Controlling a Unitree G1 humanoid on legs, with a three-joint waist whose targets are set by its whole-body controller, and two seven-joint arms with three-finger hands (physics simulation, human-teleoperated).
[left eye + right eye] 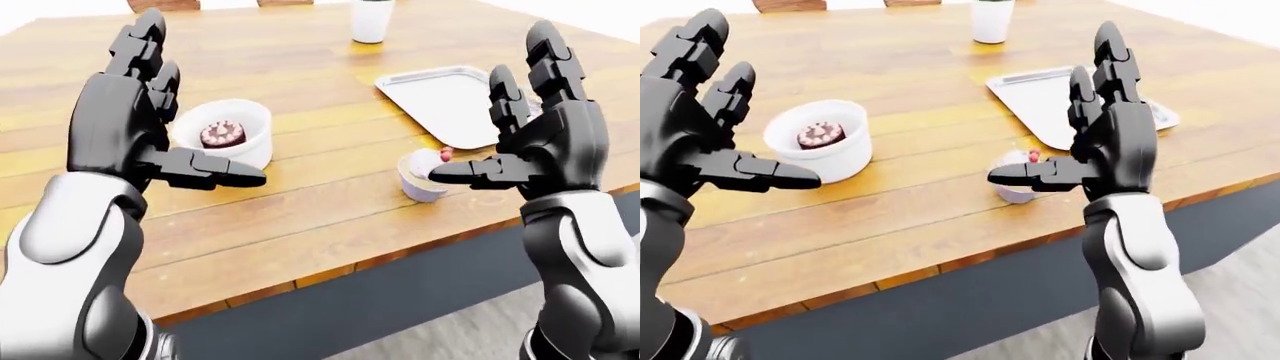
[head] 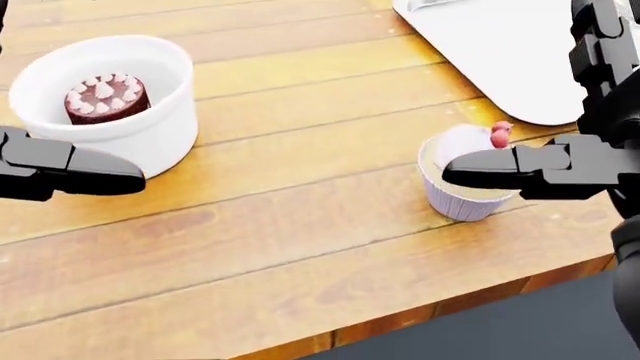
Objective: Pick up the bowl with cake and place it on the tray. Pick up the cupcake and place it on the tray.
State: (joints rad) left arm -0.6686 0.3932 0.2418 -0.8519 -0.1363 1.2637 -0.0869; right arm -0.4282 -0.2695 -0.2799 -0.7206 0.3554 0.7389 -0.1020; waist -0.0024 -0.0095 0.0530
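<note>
The left robot hand (image 1: 150, 120) is raised with fingers spread, holding nothing, at 9 o'clock of the white bowl with cake (image 2: 110, 105) standing on the wooden table (image 2: 270, 232). At 3 o'clock of the bowl stands the cupcake (image 2: 462, 187), partly covered by the thumb of the right robot hand (image 1: 540, 135), also spread and empty. The tray (image 1: 450, 101) lies at 1 o'clock of the cupcake, a white cup (image 1: 370, 19) beyond it
</note>
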